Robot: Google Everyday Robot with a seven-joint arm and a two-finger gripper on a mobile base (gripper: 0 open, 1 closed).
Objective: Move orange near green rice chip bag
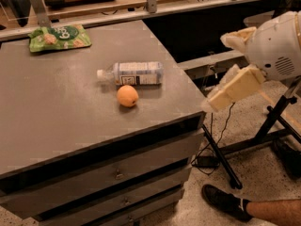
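Our gripper (pixel 217 73) hangs in the air just off the right edge of the grey drawer cabinet (pixel 56 112). Its two blocky cream fingers (pixel 235 86) stand apart. Behind them we see a rounded white wrist housing (pixel 277 41) with a small perforated vent patch.

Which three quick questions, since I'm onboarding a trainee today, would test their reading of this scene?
1. True or false: the orange touches the green rice chip bag.
2. Which thing lies nearest the orange? A. clear plastic bottle B. mug C. bowl
3. Fill in: the gripper, fingers apart, hovers beside the table, holding ____.
Key: 1 false, they lie far apart; 2 A; 3 nothing.
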